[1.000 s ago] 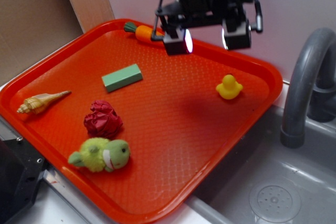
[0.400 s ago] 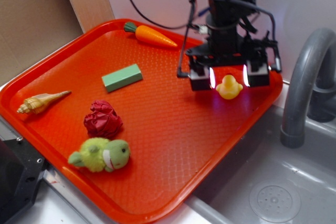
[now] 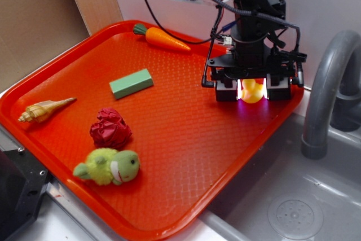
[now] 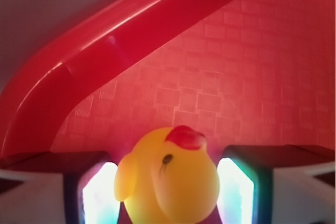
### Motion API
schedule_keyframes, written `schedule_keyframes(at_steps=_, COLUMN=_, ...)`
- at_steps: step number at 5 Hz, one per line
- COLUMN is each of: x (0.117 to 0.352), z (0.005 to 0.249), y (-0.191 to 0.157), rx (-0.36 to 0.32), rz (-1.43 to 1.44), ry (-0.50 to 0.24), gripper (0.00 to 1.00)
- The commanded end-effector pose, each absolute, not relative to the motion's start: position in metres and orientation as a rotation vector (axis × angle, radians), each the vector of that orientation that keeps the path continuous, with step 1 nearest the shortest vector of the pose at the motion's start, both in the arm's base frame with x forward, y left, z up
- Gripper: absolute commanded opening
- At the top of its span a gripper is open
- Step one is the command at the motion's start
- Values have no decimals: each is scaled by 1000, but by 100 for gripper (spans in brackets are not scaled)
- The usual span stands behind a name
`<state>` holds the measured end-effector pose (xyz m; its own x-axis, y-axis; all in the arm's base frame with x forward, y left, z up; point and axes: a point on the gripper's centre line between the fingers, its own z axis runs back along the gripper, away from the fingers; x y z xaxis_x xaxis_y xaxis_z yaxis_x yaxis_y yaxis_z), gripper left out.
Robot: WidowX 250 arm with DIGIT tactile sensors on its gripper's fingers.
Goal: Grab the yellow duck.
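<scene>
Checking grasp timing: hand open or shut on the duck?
Open. The hand straddles the duck; wrist view shows lit gaps between duck and both fingers.

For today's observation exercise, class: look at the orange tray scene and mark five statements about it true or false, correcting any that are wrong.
1. The small yellow rubber duck sits between the two fingers of the pincer. True.
2. The orange plastic carrot lies at the near edge of the orange plastic tray. False: it lies at the far edge.
3. The green rectangular block is stacked on the crumpled red ball. False: they lie apart on the tray.
4. The fuzzy yellow-green plush toy lies near the tray's front edge. True.
5. The tan spiral seashell lies in the grey sink. False: it is on the tray.
</scene>
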<state>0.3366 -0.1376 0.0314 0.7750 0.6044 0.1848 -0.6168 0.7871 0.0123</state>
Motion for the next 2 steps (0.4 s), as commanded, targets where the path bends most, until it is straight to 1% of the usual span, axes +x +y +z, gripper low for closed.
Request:
schedule_keyframes(at_steps=1, x=327, z=148, y=-134, rx=43, rz=351, ry=-232, gripper=0)
schedule_keyframes(at_steps=2, x=321, z=182, y=-115, rx=67, rz=261, ry=-195, gripper=0)
